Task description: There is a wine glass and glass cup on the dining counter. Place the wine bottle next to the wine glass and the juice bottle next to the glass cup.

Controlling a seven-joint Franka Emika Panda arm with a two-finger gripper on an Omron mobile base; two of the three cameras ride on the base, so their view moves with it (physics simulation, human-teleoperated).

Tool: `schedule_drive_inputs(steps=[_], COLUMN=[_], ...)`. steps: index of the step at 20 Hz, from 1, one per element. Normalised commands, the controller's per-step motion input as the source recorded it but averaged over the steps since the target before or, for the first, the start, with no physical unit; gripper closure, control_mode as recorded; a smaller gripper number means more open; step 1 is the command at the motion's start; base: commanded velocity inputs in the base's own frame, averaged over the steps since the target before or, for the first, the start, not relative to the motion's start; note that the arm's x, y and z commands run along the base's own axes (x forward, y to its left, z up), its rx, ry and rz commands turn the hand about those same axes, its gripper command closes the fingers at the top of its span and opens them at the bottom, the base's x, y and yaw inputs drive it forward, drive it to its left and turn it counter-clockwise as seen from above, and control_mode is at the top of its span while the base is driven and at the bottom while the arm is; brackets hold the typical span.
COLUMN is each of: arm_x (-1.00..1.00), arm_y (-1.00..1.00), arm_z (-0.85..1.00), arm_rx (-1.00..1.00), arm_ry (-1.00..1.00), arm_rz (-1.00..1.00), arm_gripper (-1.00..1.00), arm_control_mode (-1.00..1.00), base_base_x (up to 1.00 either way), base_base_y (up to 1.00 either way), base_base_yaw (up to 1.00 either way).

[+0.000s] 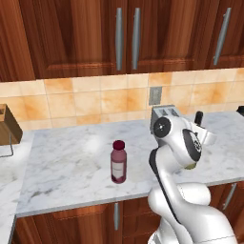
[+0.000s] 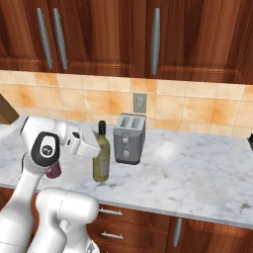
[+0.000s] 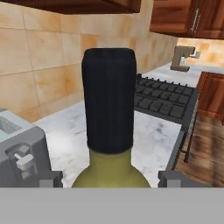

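Observation:
The slim olive-green wine bottle [image 2: 101, 160] stands upright on the tile-backed marble worktop [image 2: 188, 173], just left of a toaster. In the hand view its dark top [image 3: 109, 100] sits very close ahead. My gripper [image 3: 111, 180] straddles the bottle's shoulder, open, with a gap between the glass and each fingertip [image 3: 50, 179]. From the right base camera the gripper [image 2: 97, 148] is level with the bottle's upper body. The stubby maroon juice bottle [image 1: 118, 162] stands by itself near the worktop's front edge, left of my arm. The wine glass, the glass cup and the dining counter are out of view.
A grey toaster [image 2: 129, 138] stands right beside the wine bottle, against the tan tiles. A wooden knife block [image 1: 7, 125] sits at the far left. A black stove top [image 3: 164, 100] lies beyond the bottle in the hand view. Red-brown wall cabinets [image 2: 153, 34] hang overhead.

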Motion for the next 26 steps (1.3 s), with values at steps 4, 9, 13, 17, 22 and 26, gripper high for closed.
schedule_drive_inputs(steps=[4, 9, 13, 17, 22, 26], arm_x=[0.0, 0.0, 0.0, 0.0, 0.0, 0.0], arm_y=[0.0, 0.0, 0.0, 0.0, 0.0, 0.0], arm_z=[0.0, 0.0, 0.0, 0.0, 0.0, 0.0], arm_rx=[0.0, 0.0, 0.0, 0.0, 0.0, 0.0], arm_ry=[0.0, 0.0, 0.0, 0.0, 0.0, 0.0], arm_rz=[0.0, 0.0, 0.0, 0.0, 0.0, 0.0], arm_gripper=[1.0, 1.0, 1.0, 1.0, 1.0, 1.0], arm_control_mode=[1.0, 1.0, 1.0, 1.0, 1.0, 1.0], base_base_x=[0.0, -0.27, -0.66, -0.77, -0.08, 0.0], base_base_y=[0.0, 0.02, 0.07, 0.03, 0.14, 0.13], base_base_yaw=[0.0, 0.0, 0.0, 0.0, -0.78, -0.95])
